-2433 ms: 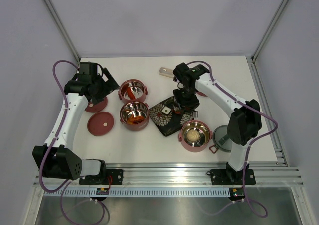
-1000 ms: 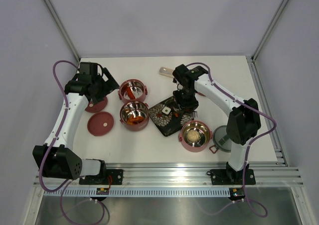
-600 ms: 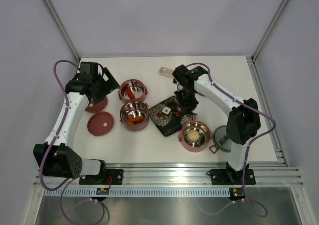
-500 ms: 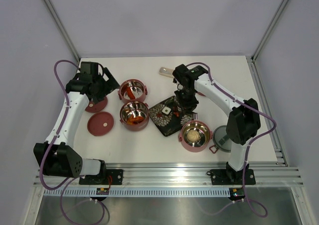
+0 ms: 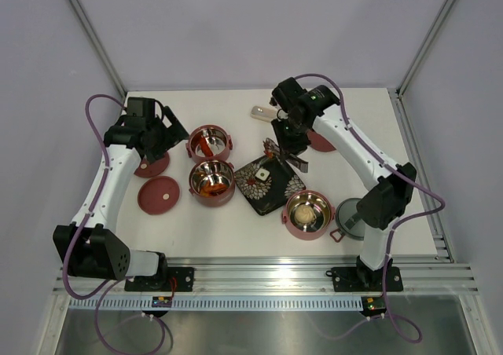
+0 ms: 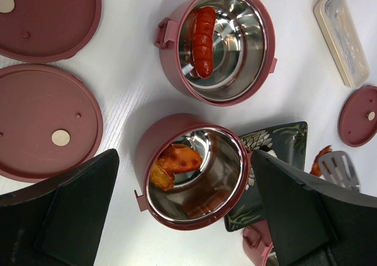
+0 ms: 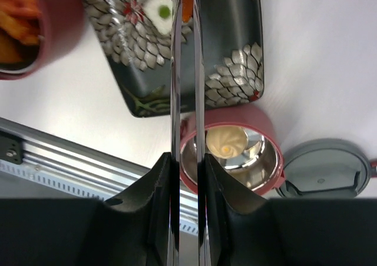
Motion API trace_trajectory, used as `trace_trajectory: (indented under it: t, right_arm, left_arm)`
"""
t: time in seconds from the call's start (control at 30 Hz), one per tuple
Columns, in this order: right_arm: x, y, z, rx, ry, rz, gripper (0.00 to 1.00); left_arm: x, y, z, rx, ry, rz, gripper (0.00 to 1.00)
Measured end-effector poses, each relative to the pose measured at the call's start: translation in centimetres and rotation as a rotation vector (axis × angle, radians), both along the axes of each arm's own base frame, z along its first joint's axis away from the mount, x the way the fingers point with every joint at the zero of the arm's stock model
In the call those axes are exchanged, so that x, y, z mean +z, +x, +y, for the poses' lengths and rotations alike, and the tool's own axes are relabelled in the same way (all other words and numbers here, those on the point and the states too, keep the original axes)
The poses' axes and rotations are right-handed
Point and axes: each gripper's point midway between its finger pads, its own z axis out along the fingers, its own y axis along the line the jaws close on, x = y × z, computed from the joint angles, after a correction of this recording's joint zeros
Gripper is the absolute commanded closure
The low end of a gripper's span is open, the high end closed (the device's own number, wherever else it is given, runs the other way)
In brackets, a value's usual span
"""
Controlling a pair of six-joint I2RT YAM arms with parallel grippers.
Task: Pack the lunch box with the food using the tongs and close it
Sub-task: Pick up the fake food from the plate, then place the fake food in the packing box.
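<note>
Left to right: the left pincer point(image 5: 167, 135) hangs wide and empty near the tabletop's left edge, over two flat lids point(image 6: 44, 130). Beside them stand two open lunch box bowls, one point(image 6: 168, 60) holding a red stick point(image 6: 203, 42), the other point(image 6: 153, 142) holding orange chunks point(image 6: 174, 160). At centre, the right pincer point(image 7: 187, 172) clamps the tongs point(image 7: 175, 89), which are squeezed narrow on an orange piece point(image 6: 322, 159) over the far part of the patterned plate point(image 7: 235, 66). The third bowl point(image 7: 262, 130), holding the beige ball point(image 7: 227, 139), and the grey top lid point(image 7: 327, 172) sit toward the near edge.

Risk: the piece is pinched only at the tongs' tips, so a jolt or a twist of the tongs could drop it short of a bowl.

The tabletop is smooth and white, enclosed by pale panels.
</note>
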Motion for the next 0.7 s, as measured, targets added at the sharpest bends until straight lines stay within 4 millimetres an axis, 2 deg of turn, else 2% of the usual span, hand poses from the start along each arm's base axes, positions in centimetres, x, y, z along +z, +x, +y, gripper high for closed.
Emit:
trace_trajectory:
  t: [0.13,0.2,0.27,0.37,0.47,0.63,0.7]
  right_arm:
    - [4.4,0.5,3.0,0.051,0.090,-0.119,0.96]
    - [6.2,-0.3,5.3,0.105,0.136,-0.164,0.95]
    - [7.0,-1.5,7.4,0.160,0.173,-0.172,0.95]
    - [6.1,-3.6,10.3,0.239,0.192,-0.132,0.94]
    - [4.3,-4.7,11.9,0.281,0.180,-0.076,0.93]
    - [2.0,-5.8,13.3,0.316,0.164,-0.017,0.91]
    - [1.3,-6.2,13.4,0.324,0.159,0.001,0.85]
  left_arm:
    - [0.0,0.0,-0.1,-0.003,-0.003,0.001,0.01]
    - [-0.1,0.0,-0.1,-0.005,-0.006,0.005,0.01]
    - [-0.3,0.1,-0.2,-0.005,-0.006,0.009,0.01]
    - [-0.4,0.1,-0.2,-0.006,-0.005,0.012,0.01]
    - [-0.3,0.1,-0.2,-0.006,-0.005,0.012,0.01]
    - [-0.3,0.1,-0.1,-0.004,-0.005,0.012,0.01]
    - [-0.3,0.1,0.0,-0.002,-0.005,0.011,0.01]
